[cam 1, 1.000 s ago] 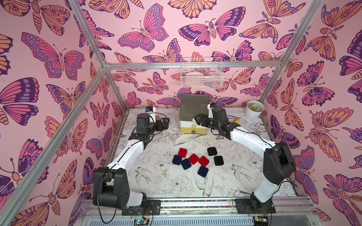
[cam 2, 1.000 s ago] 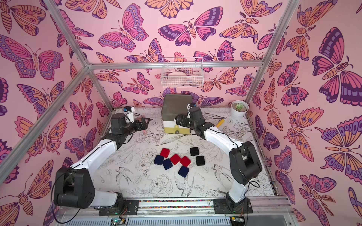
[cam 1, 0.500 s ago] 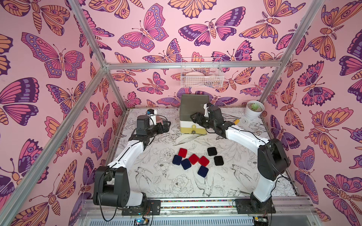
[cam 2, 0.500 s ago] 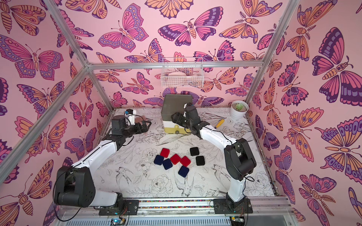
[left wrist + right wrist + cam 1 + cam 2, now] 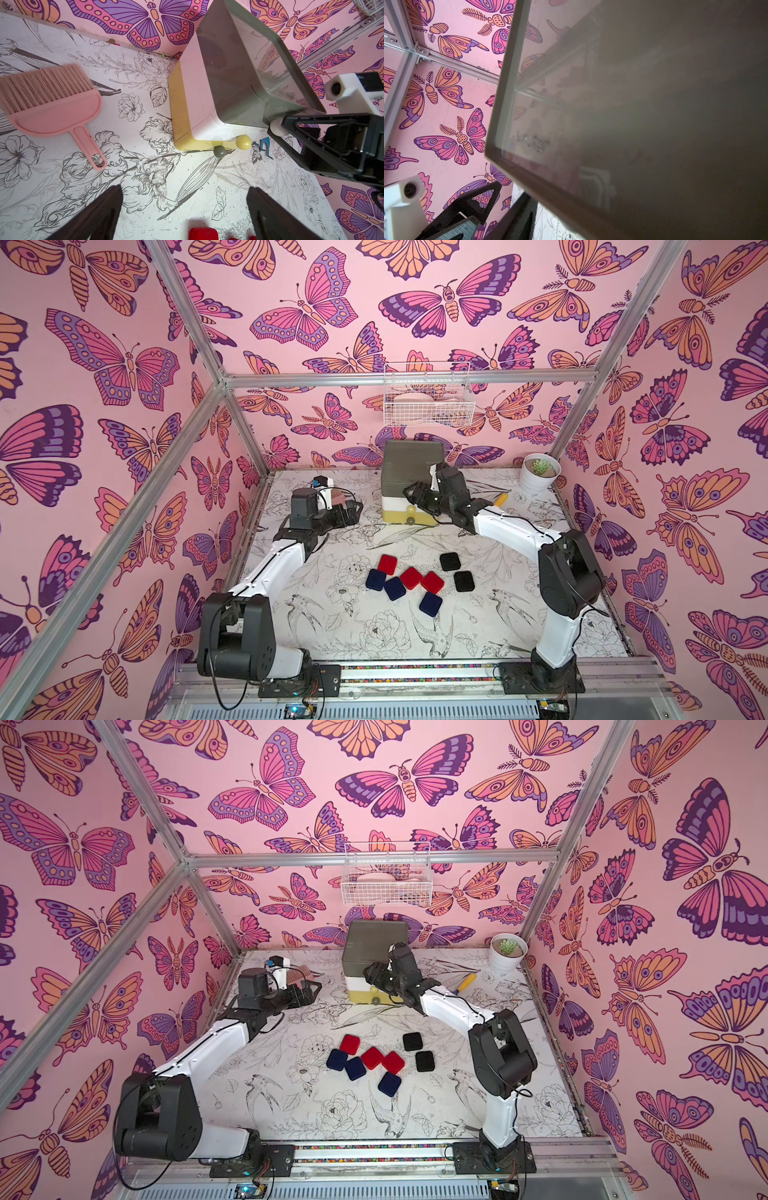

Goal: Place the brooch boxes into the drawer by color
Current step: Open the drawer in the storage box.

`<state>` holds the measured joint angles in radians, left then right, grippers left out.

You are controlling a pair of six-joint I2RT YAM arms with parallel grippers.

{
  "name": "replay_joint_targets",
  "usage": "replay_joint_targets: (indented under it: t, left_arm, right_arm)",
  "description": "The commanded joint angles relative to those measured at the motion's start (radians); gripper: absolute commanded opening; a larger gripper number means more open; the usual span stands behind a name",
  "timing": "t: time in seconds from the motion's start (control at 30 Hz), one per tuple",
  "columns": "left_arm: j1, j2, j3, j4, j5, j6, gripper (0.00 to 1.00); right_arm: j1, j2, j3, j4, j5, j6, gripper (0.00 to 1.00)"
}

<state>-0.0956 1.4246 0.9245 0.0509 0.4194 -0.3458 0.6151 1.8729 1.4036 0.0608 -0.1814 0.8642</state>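
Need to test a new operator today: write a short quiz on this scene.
1. How many red brooch boxes lie on the table?
2. True or false: the black brooch boxes are already inside the drawer chest.
3. Which knob is nearest the jaws of the right gripper? A) white knob B) yellow knob C) grey knob

Key: 1) three; 2) false, both lie on the table; 3) A.
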Motion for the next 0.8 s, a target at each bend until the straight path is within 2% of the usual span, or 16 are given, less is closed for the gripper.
replay_joint_targets:
  t: [0.0,0.07,0.2,0.4,0.77]
  left_arm:
    - [0.009,-0.021,-0.012,-0.008,0.013,-0.004,1.0]
    - [0.01,-0.019,-0.012,-0.008,0.014,-0.003,1.0]
    - [0.01,-0.019,-0.013,-0.008,0.013,-0.004,1.0]
    - [0.011,-0.021,-0.015,-0.008,0.016,-0.005,1.0]
    - [0.01,0.025,0.017,-0.008,0.07,-0.016,1.0]
  right_arm:
    - [-0.003,0.012,0.029,0.066,0.043,-0.002,0.55]
    - [-0.003,0.015,0.027,0.066,0.04,0.0,0.5]
    - [-0.002,0.005,0.009,0.077,0.058,-0.002,0.35]
    - [0.0,-0.013,-0.014,0.073,0.05,-0.013,0.29]
    - [0.068,-0.126,-0.119,0.01,0.053,-0.056,0.29]
